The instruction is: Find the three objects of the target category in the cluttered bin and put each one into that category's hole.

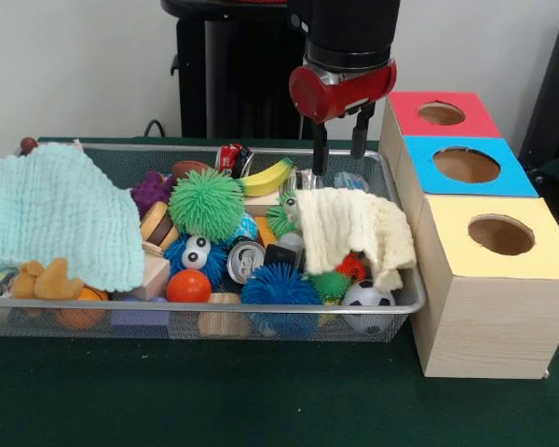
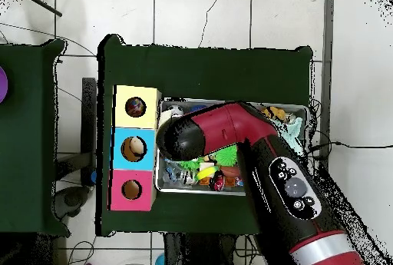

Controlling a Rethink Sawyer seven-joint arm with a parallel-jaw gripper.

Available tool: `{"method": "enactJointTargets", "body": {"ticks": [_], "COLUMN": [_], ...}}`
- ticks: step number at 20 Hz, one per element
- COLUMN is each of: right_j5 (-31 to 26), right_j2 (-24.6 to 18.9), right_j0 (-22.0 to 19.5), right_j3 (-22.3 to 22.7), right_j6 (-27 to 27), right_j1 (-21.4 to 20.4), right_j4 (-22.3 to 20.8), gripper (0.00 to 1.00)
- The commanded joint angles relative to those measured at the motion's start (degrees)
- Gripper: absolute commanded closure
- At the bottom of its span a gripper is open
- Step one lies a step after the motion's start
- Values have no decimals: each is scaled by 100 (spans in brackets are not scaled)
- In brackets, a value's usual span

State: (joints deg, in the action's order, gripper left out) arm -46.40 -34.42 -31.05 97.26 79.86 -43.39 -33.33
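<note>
A wire mesh bin (image 1: 405, 300) holds a heap of toys. Among them are a green spiky ball (image 1: 206, 204), a blue spiky ball (image 1: 278, 285), a banana (image 1: 268, 178), a small soccer ball (image 1: 367, 296), a drink can (image 1: 246, 260) and an orange-red ball (image 1: 188, 286). A cream cloth (image 1: 354, 226) covers the right part, and a mint cloth (image 1: 61, 215) the left. My gripper (image 1: 339, 154) hangs open and empty just above the cream cloth's far edge. In the overhead view the arm (image 2: 222, 133) hides the gripper and most of the bin (image 2: 230, 190).
A wooden box stands right of the bin with three round holes, under a red top (image 1: 442, 114), a blue top (image 1: 466, 165) and a yellow top (image 1: 501, 235). In the overhead view, something lies inside the yellow hole (image 2: 136, 107) and the blue hole (image 2: 133, 148).
</note>
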Motion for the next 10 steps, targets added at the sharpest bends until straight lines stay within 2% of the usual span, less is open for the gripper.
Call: {"method": "enactJointTargets", "body": {"ticks": [1, 6, 10], "right_j5": [-566, -270, -201], "right_j2": [496, 471, 306], "right_j0": [69, -176, -693], "right_j3": [-290, -73, -18], "right_j6": [19, -243, -943], "right_j1": [-88, -255, -389], "right_j4": [-370, -352, -411], "gripper": [0, 0, 0]}}
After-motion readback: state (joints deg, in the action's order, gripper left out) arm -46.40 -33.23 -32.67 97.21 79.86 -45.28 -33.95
